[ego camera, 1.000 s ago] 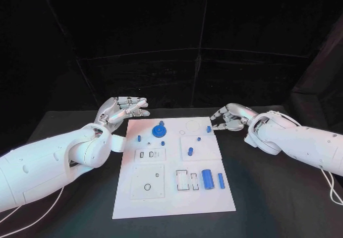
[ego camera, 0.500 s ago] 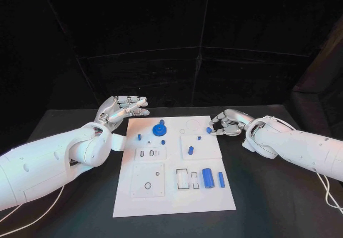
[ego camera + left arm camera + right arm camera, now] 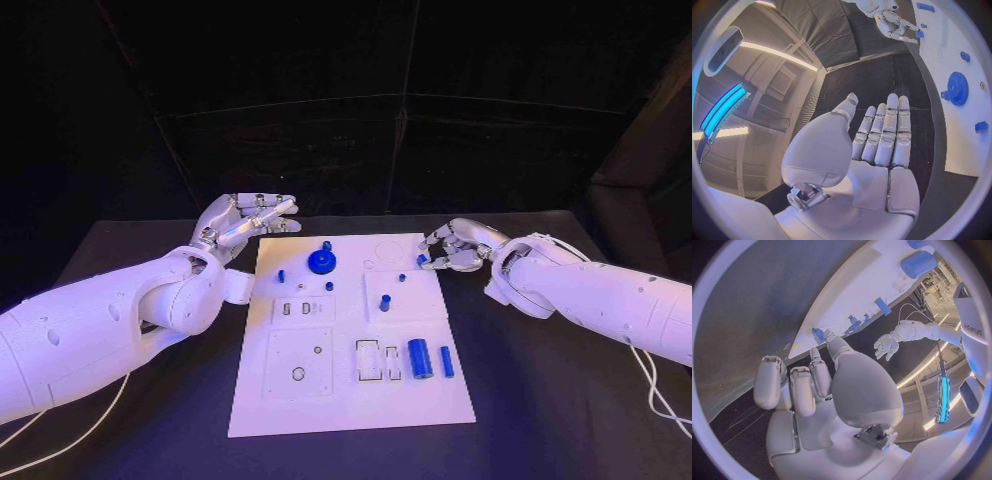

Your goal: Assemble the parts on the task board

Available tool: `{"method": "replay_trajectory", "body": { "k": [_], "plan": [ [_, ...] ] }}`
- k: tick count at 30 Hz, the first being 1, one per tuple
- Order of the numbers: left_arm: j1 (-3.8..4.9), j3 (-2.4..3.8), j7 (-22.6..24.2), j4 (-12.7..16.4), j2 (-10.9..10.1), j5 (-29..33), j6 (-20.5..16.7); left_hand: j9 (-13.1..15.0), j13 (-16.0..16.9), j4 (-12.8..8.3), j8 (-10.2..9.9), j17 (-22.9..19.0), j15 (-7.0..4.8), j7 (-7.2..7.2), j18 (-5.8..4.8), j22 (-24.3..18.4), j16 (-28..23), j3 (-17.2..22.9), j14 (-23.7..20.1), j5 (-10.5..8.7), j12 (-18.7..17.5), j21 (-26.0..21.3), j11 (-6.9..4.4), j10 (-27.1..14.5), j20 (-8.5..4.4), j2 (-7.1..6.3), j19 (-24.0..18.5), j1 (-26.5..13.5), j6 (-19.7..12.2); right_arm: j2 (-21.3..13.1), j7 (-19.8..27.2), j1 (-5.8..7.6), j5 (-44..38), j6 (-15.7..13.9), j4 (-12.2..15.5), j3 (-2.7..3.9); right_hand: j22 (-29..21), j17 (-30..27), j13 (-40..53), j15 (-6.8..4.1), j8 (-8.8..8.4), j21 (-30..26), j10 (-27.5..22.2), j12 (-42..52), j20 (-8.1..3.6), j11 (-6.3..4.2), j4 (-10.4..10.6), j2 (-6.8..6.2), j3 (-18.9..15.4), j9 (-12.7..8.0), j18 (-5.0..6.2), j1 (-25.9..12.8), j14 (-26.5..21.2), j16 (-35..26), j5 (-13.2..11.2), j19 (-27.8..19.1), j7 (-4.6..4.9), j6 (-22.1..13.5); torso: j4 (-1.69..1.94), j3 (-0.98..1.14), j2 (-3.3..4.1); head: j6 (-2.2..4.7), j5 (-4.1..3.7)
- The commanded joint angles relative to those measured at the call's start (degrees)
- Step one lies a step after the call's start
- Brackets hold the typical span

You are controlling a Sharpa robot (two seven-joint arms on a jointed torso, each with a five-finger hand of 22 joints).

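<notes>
The white task board (image 3: pixel 346 395) lies mid-table. On it sit a blue gear (image 3: pixel 320 263), a thick blue cylinder (image 3: pixel 420 358), a thin blue bar (image 3: pixel 446 362) and several small blue pieces. A small blue peg (image 3: pixel 421 260) stands at the board's far right edge. My right hand (image 3: pixel 456 245) hovers beside that peg, fingers partly curled, thumb tip close to the peg (image 3: pixel 819 335); I see no grip on it. My left hand (image 3: pixel 245 220) is held flat with straight fingers above the table off the board's far left corner, holding nothing. The gear (image 3: pixel 957 88) lies beyond its fingertips.
Black table (image 3: pixel 562 400) surrounds the board on all sides. A dark curtain wall stands behind the table. White cables trail off both forearms near the table's front corners.
My right hand has moved left and slightly down, from off the board's far right corner to right beside the small blue peg. The left hand has stayed in place.
</notes>
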Motion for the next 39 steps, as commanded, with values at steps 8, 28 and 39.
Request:
{"method": "replay_trajectory", "body": {
  "k": [8,28,39],
  "plan": [
    [0.04,0.05,0.11,-0.02,0.11,-0.21,0.84,0.01,-0.01,-0.38,-0.08,0.12,-0.02,-0.1,0.37,-0.16,-0.43,-0.07,-0.14,0.11,-0.08,-0.37,-0.26,0.14,0.14,0.27,-0.13,0.18,0.29,0.42,0.43,0.09,1.15,-0.28,-0.22,0.02,0.15,5.45,2.71,0.12,0.16,-0.07,-0.01,0.14,0.01,-0.01,0.0,0.95,0.12,0.15,-0.58,0.32,4.07,0.38,-0.73,0.08,-0.09,0.54,0.02,-0.02,-0.03,-0.09,-0.13],
    [0.04,0.04,-0.1,-0.07,0.13,-0.21,0.97,0.01,-0.01,-0.38,-0.08,0.12,-0.02,-0.1,0.37,-0.16,-0.43,-0.07,-0.14,0.11,-0.08,-0.37,-0.26,0.14,0.14,0.27,-0.13,0.18,0.29,1.62,0.19,0.1,0.56,0.66,-1.62,0.03,0.67,5.86,3.32,-0.2,1.4,0.22,0.41,0.76,-0.23,-0.45,-0.82,2.32,1.42,0.35,-0.67,0.82,4.15,0.5,-2.63,0.33,-0.59,3.88,0.05,-0.01,-0.03,-0.34,-0.14],
    [0.04,0.04,-0.24,-0.09,0.18,-0.21,1.09,0.0,-0.02,-0.39,-0.1,0.14,-0.02,-0.07,0.36,-0.18,-0.48,-0.07,-0.15,0.11,-0.09,-0.39,-0.25,0.14,0.14,0.28,-0.13,0.14,0.28,2.29,-0.02,0.1,0.14,0.53,-2.07,0.03,0.84,6.01,3.47,-0.28,1.48,0.31,0.53,0.92,-0.31,-0.54,-0.8,2.38,1.5,0.32,-0.71,0.58,4.18,0.55,-2.86,0.43,-0.69,4.36,0.05,0.01,-0.06,-0.39,-0.07]
  ]
}}
